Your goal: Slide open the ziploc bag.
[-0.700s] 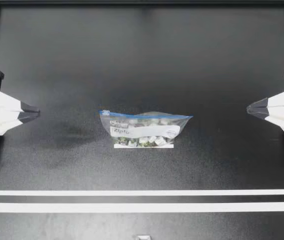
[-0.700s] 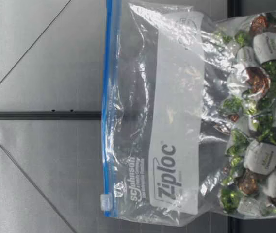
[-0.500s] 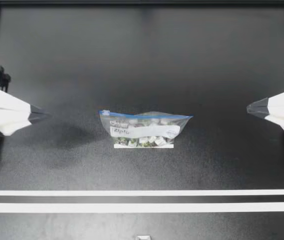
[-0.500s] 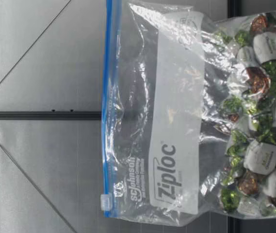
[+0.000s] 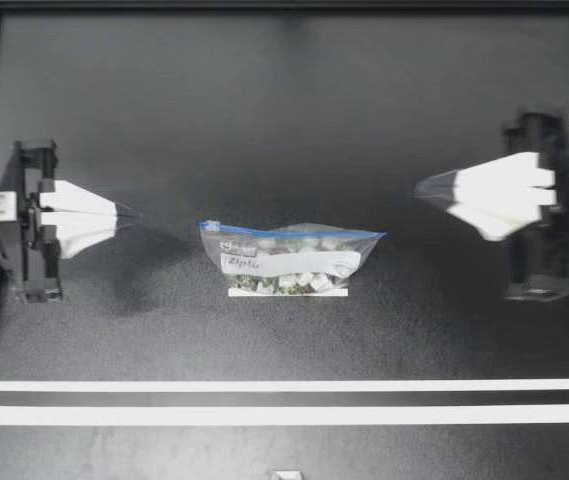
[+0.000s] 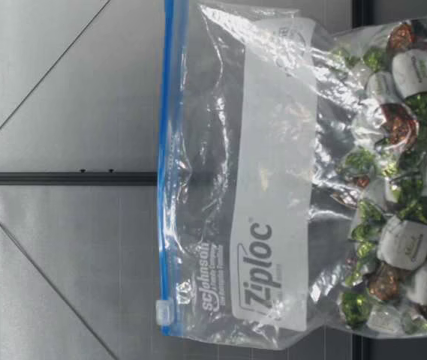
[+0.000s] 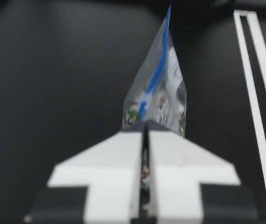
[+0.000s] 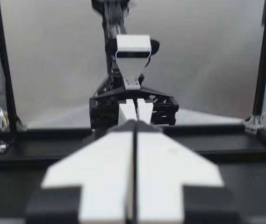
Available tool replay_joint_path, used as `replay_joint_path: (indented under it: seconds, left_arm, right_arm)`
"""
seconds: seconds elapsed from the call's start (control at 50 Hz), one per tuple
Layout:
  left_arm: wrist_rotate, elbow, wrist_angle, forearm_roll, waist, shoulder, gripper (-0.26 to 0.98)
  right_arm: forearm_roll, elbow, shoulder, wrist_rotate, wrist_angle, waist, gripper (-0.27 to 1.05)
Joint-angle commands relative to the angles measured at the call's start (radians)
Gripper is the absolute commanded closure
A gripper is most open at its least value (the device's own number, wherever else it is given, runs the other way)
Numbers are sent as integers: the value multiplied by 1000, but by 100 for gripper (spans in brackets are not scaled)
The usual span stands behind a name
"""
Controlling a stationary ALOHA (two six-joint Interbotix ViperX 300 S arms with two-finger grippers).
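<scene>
While both arms hang over the tabletop, the ziploc bag (image 5: 289, 255) sits near its middle, a little closer to the edge that carries the two white stripes (image 5: 284, 385) than to the far edge. From table height the bag (image 6: 273, 187) stands upright on its full bottom, and the blue zip seal (image 6: 166, 150) runs along its top. The slider (image 5: 211, 225) is at the end of the seal that faces the left edge of the tabletop (the low view shows it (image 6: 165, 311) as a small pale clip on the blue strip). Wrapped sweets (image 6: 393, 187) in green, brown and white foil fill the lower part of the bag.

My left gripper (image 5: 124, 215) is between the left edge and the bag. It points at the slider end, is well apart from it, and its fingers are pressed together on nothing. Its wrist camera shows the bag (image 7: 158, 88) straight ahead of the closed tips, edge-on. My right gripper (image 5: 419, 188) is near the bag's other end, apart from it, also closed and empty. Its wrist view looks across at my left gripper (image 8: 135, 109).
</scene>
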Motion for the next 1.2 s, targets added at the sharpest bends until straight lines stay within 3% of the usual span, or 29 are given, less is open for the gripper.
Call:
replay_joint_path:
  seconds: [0.0,0.18,0.32,0.48,0.56,0.76,1.18]
  left_arm:
    - [6,-17,-43,0,2,60,88]
    - [11,-25,-117,6,2,190,80]
    - [9,-38,-161,5,2,252,67]
    - [-6,-60,-175,6,2,291,42]
    - [-15,-71,-178,5,2,319,36]
    - [-35,-97,-232,6,-3,399,36]
    - [-64,-135,-301,5,-9,460,36]
  right_arm:
    - [0,-89,100,-2,-3,-12,96]
    - [-5,-218,256,-6,94,-35,95]
    - [-32,-334,350,-6,270,-54,89]
    - [-64,-445,437,-6,413,-61,72]
    - [-75,-488,485,-6,440,-63,56]
    - [-80,-566,575,-6,477,-64,24]
    - [-80,-607,641,-3,528,-64,24]
